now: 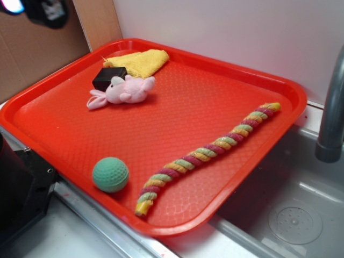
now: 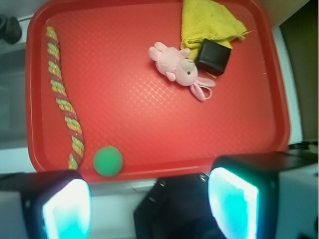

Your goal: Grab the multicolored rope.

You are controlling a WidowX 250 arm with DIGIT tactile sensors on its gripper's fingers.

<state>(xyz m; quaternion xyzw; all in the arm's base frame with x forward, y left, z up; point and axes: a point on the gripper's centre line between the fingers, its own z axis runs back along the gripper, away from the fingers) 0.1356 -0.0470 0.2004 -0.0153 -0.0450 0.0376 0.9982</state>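
From my station nothing was yet grasped: my tool (image 2: 149, 204) hung with its jaws spread and empty off the near edge of the red tray (image 2: 279, 99), while the multicolored rope (image 2: 64, 102) lay untouched along the tray's side, beside the green ball (image 2: 108, 161).

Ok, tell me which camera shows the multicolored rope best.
The exterior view: the multicolored rope lies sharp and whole across the red tray, with its twisted strands distinct. The wrist view shows the rope whole too, along the tray's left edge, but smaller and blurrier.
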